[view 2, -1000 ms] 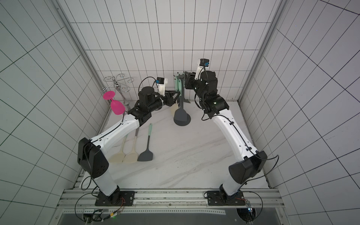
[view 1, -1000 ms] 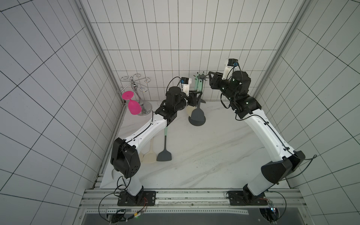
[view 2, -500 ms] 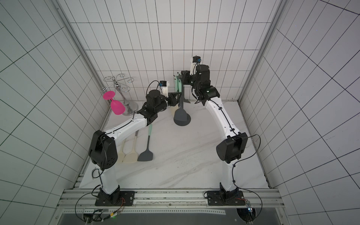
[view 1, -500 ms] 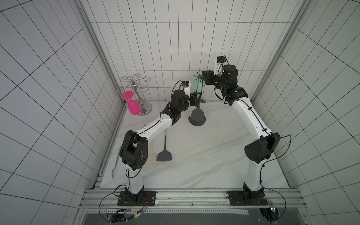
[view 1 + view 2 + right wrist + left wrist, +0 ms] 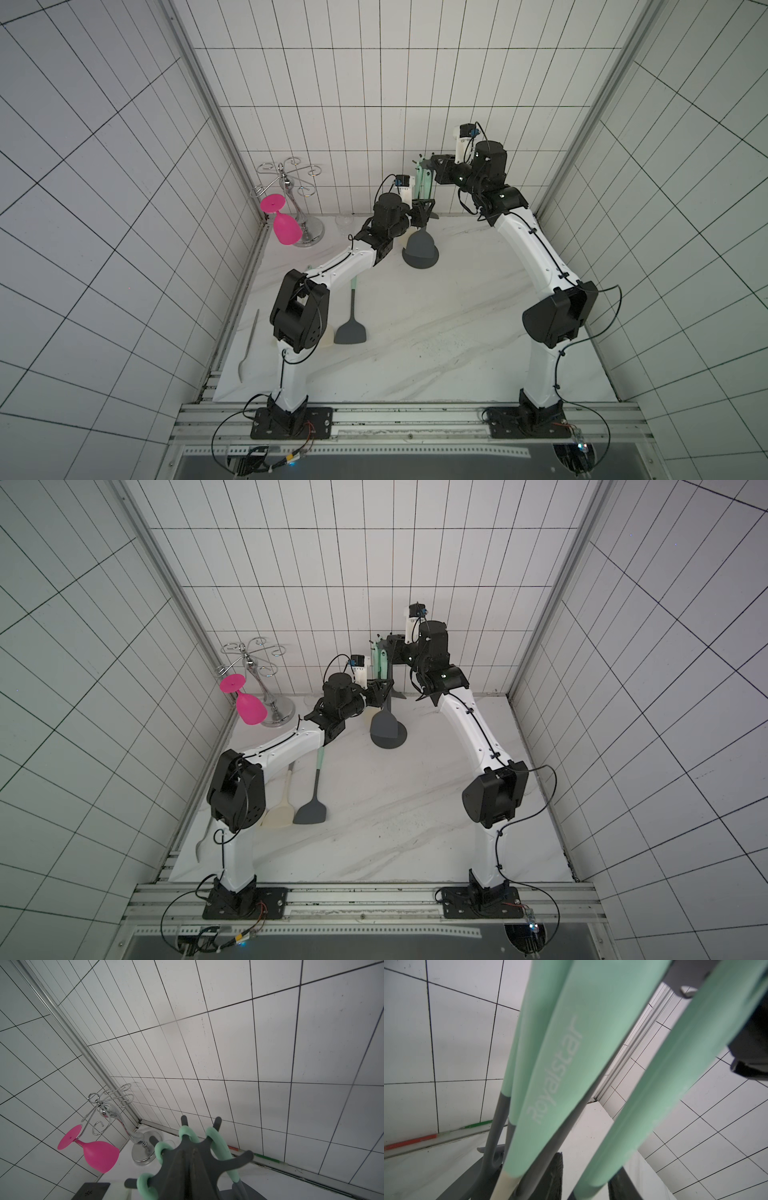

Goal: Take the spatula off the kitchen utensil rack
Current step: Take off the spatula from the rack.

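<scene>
The kitchen utensil rack (image 5: 395, 742), matte dark grey with a round flat base, stood at the upper centre of both top views on the white, grey-veined counter (image 5: 436, 340). The spatula (image 5: 384, 726), with a mint handle and a flared dark grey blade, hung from the rack's crown, its blade overlapping the base in the picture. The right jaws were together at the crown; whether they pinched it was unclear. The left jaws sat at the hanging handles, and I could not tell whether they were clamped.

Only the right wrist view showed the mint loops (image 5: 219, 1146) threaded over stubby radiating hooks (image 5: 243, 1158). Only the left wrist view showed pale "royalstar" lettering on a smooth handle (image 5: 560, 1064). At the upper left, a chrome curly holder (image 5: 291, 195) carried a pink glass (image 5: 286, 229).
</scene>
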Motion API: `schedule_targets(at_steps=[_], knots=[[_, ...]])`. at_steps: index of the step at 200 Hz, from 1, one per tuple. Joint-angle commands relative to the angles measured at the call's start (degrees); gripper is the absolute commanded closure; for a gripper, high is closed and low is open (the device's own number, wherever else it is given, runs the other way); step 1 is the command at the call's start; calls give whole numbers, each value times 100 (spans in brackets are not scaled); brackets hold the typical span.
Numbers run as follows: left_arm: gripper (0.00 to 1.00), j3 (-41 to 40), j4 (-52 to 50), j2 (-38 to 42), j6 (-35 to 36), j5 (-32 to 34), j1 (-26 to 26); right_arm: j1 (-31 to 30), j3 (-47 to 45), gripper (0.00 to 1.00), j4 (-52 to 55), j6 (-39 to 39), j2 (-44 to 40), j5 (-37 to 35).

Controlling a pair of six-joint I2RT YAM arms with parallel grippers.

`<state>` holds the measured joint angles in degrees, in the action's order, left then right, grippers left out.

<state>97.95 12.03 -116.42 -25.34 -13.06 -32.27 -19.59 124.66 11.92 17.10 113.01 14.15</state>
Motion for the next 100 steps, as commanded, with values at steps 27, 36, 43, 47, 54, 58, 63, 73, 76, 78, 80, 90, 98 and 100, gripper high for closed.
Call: schedule_targets(at_steps=[27, 36, 43, 47, 54, 58, 63, 73, 76, 78, 80, 90, 98, 100], knots=[[88, 82, -24, -37, 272, -372, 117, 114, -384, 92, 73, -107, -119, 140], [95, 22, -39, 27, 317, -390, 141, 123, -420, 92, 64, -111, -128, 132], [99, -36, -33, 87, 349, -390, 159, 131, -442, 93, 56, -107, -139, 129], [100, -72, -29, 124, 363, -390, 164, 137, -463, 93, 43, -102, -147, 124], [100, -128, -26, 187, 404, -386, 183, 131, -483, 94, 38, -86, -155, 115], [100, -157, -28, 223, 430, -390, 187, 132, -501, 93, 29, -78, -159, 108], [100, -198, -26, 261, 455, -390, 195, 135, -519, 94, 23, -71, -170, 101], [100, -260, -35, 340, 508, -390, 205, 140, -557, 94, 6, -67, -185, 98], [100, -275, -41, 365, 527, -390, 213, 140, -568, 94, 3, -67, -197, 90], [100, -291, -45, 383, 534, -386, 217, 140, -577, 94, 3, -67, -200, 88], [100, -298, -46, 401, 551, -394, 214, 145, -586, 94, 3, -67, -207, 81], [100, -364, -49, 481, 601, -407, 230, 140, -641, 94, -13, -67, -233, 57], [100, -401, -51, 543, 634, -408, 241, 145, -693, 94, -28, -67, -260, 36], [100, -411, -56, 555, 644, -408, 244, 141, -710, 94, -35, -62, -266, 29]])
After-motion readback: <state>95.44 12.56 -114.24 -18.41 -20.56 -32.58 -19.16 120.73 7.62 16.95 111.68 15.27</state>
